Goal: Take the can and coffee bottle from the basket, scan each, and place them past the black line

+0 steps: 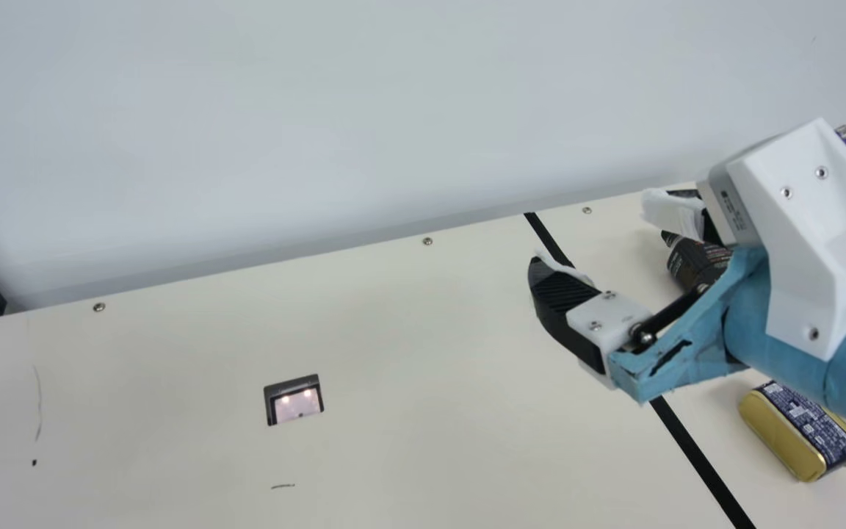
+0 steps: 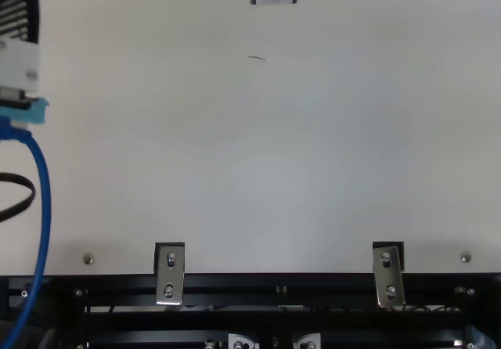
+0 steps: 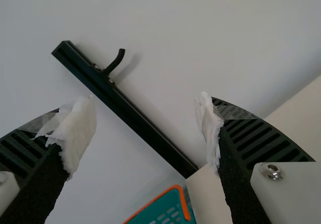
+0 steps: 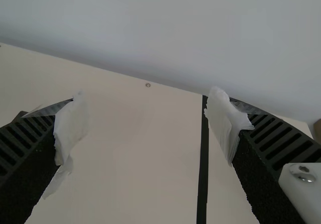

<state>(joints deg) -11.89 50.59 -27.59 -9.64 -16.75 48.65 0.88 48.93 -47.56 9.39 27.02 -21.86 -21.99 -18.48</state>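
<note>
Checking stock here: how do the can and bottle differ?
The can is gold and blue, the bottle mostly black. The can is squat with rounded corners; the bottle tapers at one end. The can shows nearly whole; the right arm hides part of the bottle. Both lie past the black line.

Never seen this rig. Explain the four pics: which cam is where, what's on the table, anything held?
It's a robot with two arms at a cream table. The main view comes from a camera on a neck between the arms, the top view from a fixed camera above, and each wrist view from that arm's own wrist.

In the main view, the can and the dark coffee bottle lie to the right of the black line. The small lit window set into the table is probably the scanner. The left wrist view shows part of a teal basket with an orange rim.

Nothing is held: left gripper and right gripper are both open and empty.
</note>
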